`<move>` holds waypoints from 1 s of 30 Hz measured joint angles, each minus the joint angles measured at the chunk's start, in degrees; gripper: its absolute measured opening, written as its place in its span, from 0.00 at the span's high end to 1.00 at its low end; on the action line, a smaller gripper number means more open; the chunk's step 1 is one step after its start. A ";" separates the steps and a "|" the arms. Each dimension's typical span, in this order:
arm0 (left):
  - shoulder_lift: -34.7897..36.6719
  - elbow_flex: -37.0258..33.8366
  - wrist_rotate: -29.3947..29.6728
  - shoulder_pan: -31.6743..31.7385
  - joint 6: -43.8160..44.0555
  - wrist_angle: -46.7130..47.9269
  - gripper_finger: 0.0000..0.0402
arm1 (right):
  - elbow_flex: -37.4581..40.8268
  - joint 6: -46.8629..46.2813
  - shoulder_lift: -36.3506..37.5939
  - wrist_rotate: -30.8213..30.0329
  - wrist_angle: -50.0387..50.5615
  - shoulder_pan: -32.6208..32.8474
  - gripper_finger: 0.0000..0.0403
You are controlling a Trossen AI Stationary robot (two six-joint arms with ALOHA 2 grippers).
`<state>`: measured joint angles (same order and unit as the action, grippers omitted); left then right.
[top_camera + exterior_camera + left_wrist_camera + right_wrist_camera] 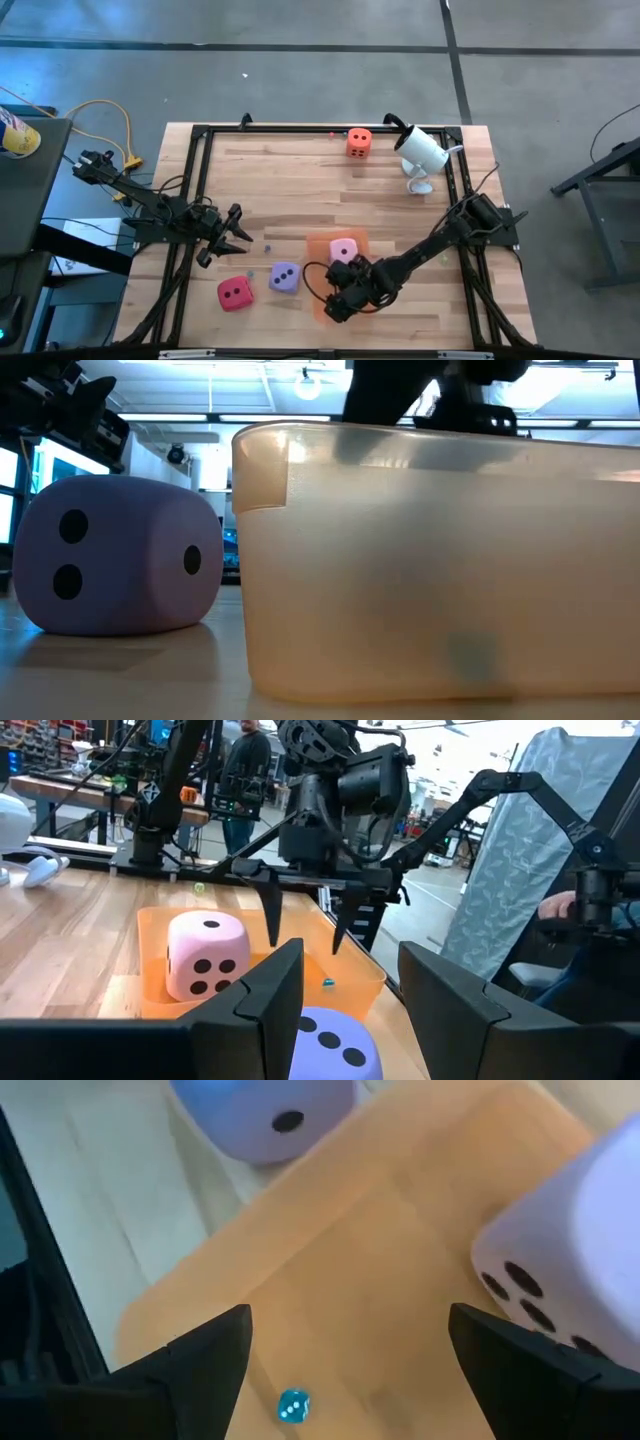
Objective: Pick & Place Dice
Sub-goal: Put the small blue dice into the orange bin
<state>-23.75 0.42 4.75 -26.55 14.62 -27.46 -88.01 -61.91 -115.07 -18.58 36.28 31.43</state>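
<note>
The pink die [343, 249] is sitting inside the shallow translucent orange tray [318, 246], at its far end, and a tiny blue die [292, 1406] is lying on the tray floor just below my right gripper [340, 302]. I am hovering that gripper over the near end of the tray with its fingers spread wide and nothing between them; I judge I am lining up over the little blue die, which is why I am pointing steeply down with room on both sides of it. The purple die [285, 277] is resting on the wood just beside the tray's left wall, the red die [235, 293] a little farther left, and the orange die [359, 142] is lying well apart at the far edge of the table, near the white mugs [421, 150].

My left gripper [226, 238] is waiting over bare wood left of the tray, fingers part-way apart and empty, aimed toward the purple die and the tray.

The surface is a pale butcher-block table [300, 180] framed by black rails. Beyond it a workshop is showing: benches, ceiling lights, a grey curtain and a person [245, 760] standing in the background.
</note>
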 joint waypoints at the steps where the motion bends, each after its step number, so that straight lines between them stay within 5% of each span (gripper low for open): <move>1: 0.01 0.00 0.00 0.00 -0.01 0.00 0.60 | 0.00 0.53 0.00 -0.56 -0.35 0.07 0.19; 18: 0.00 0.00 0.55 0.00 -4.25 0.00 0.60 | 0.00 15.63 0.00 3.94 -5.73 -4.39 0.19; 24: 0.02 0.13 2.97 0.01 -4.63 0.00 0.60 | 0.02 15.51 0.83 -7.96 0.09 -4.30 0.19; 30: -0.48 2.88 5.11 0.50 -7.34 1.67 0.60 | 0.06 2.63 6.59 -23.99 14.53 -2.13 0.19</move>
<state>-24.22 3.30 9.86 -26.05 7.28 -25.80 -87.95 -59.27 -108.48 -42.58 50.80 29.30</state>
